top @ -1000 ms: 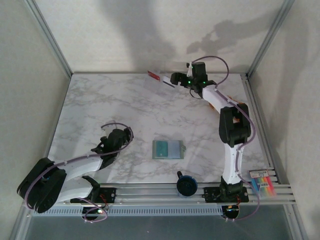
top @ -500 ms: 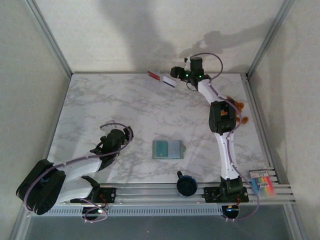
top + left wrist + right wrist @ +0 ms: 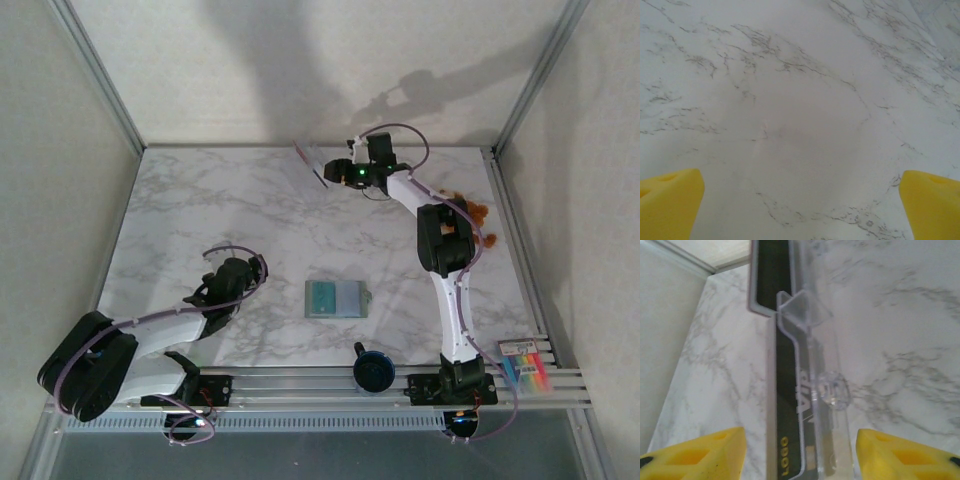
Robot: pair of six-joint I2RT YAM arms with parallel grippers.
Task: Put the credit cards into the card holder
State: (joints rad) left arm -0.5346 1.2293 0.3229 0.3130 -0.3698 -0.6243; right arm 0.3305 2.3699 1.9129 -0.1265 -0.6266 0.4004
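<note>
- Right hand [image 3: 331,172] is reached way out to the far edge of the table [image 3: 200,220], right up against the credit cards [image 3: 312,168].
- From above, the cards look like thin slivers tipped up on edge, one reddish and one dark. Can't tell how they're propped.
- On the right wrist cam, the yellow fingers [image 3: 700,455] are apart, one on each side of a dark-banded card [image 3: 787,405] with yellow "LOGO" lettering.
- There's a visible gap on the left side. The right finger is just beside a clear plastic piece [image 3: 810,315] sitting over the card, so it's not clamped on it as far as I can see.
- Card holder [image 3: 335,298] lies open and flat near the middle of the table, well apart from the cards and from both hands.
- Left hand [image 3: 238,276] hangs low over the near-left part of the table. Its fingers [image 3: 670,205] are spread wide with just bare marble between them.
</note>
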